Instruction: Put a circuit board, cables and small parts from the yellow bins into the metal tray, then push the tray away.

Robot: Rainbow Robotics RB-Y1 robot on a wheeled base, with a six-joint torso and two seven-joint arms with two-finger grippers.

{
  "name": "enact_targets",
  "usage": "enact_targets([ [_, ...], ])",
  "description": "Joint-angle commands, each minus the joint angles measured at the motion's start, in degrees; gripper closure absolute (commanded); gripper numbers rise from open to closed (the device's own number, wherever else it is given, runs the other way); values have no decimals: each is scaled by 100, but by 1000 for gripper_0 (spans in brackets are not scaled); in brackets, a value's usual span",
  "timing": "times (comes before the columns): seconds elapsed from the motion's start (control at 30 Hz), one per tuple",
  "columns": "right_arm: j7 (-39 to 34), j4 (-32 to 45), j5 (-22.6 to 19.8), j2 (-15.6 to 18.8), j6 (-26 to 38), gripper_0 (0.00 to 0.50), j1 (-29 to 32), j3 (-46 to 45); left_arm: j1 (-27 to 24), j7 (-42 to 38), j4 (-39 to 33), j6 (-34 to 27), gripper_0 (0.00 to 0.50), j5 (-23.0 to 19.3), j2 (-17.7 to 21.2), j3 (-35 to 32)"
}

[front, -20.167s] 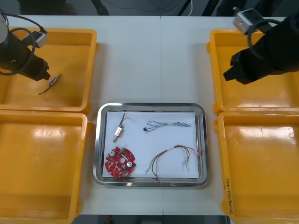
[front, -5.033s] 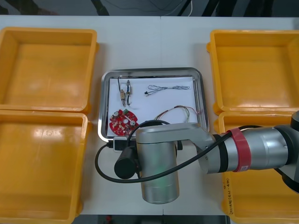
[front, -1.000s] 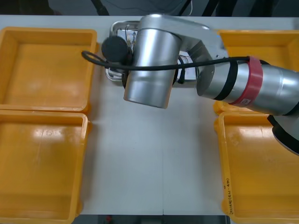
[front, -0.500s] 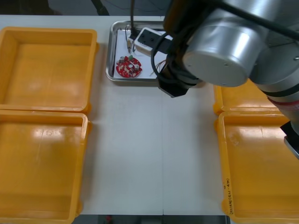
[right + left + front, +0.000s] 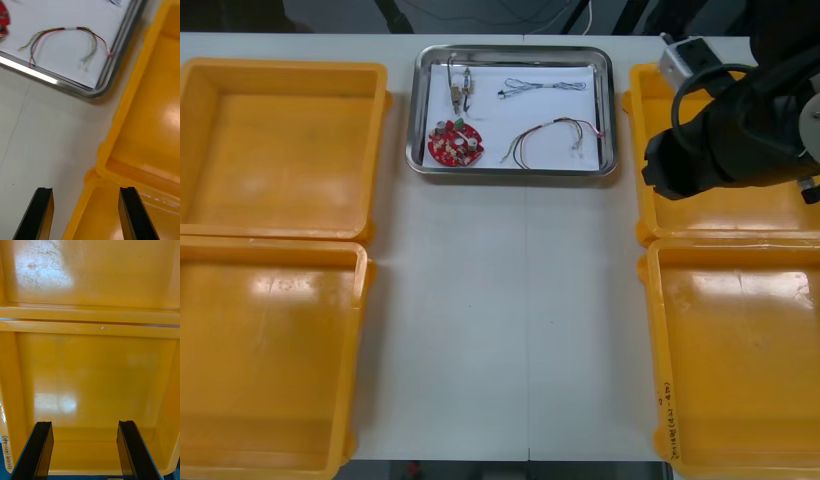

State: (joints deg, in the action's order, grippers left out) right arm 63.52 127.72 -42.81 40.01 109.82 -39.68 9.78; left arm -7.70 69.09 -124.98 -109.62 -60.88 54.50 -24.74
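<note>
The metal tray (image 5: 515, 172), white inside, lies at the table's far middle edge. It holds a round red circuit board (image 5: 455, 142), small metal parts (image 5: 459, 87), a blue-grey cable (image 5: 542, 87) and a red and yellow cable (image 5: 550, 137). My right arm (image 5: 730, 130) hangs over the far right yellow bin (image 5: 720, 215), just right of the tray. In the right wrist view my right gripper (image 5: 86, 195) is open and holds nothing. It is above the table beside the bin's wall (image 5: 123, 112), with the tray's corner (image 5: 101, 90) and the red and yellow cable (image 5: 63, 37) beyond. My left gripper (image 5: 84, 427) is open over a bare bin floor (image 5: 93, 382).
Two yellow bins (image 5: 280, 150) (image 5: 270, 350) stand at the left and another (image 5: 730, 350) at the near right, all bare inside. White table (image 5: 500, 320) stretches between them, from the tray to the near edge.
My right arm has swung off the tray to the right and now hangs over the far right bin. The tray stays at the far edge with its contents uncovered.
</note>
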Motion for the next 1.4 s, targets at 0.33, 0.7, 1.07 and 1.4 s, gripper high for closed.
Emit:
enact_targets([
  [0.33, -226, -257, -447, 815, 18, 0, 1542, -1751, 103, 324, -132, -38, 0, -29, 254, -172],
  [0.7, -164, -248, -764, 956, 18, 0, 2562, -2551, 103, 324, -132, -38, 0, -29, 254, -172],
  [1.07, -208, -142, -852, 974, 18, 0, 3019, -2779, 103, 324, -132, -38, 0, -29, 254, -172],
  [1.4, -270, -28, -931, 974, 18, 0, 3080, -2779, 103, 324, -132, -38, 0, -29, 254, -172],
])
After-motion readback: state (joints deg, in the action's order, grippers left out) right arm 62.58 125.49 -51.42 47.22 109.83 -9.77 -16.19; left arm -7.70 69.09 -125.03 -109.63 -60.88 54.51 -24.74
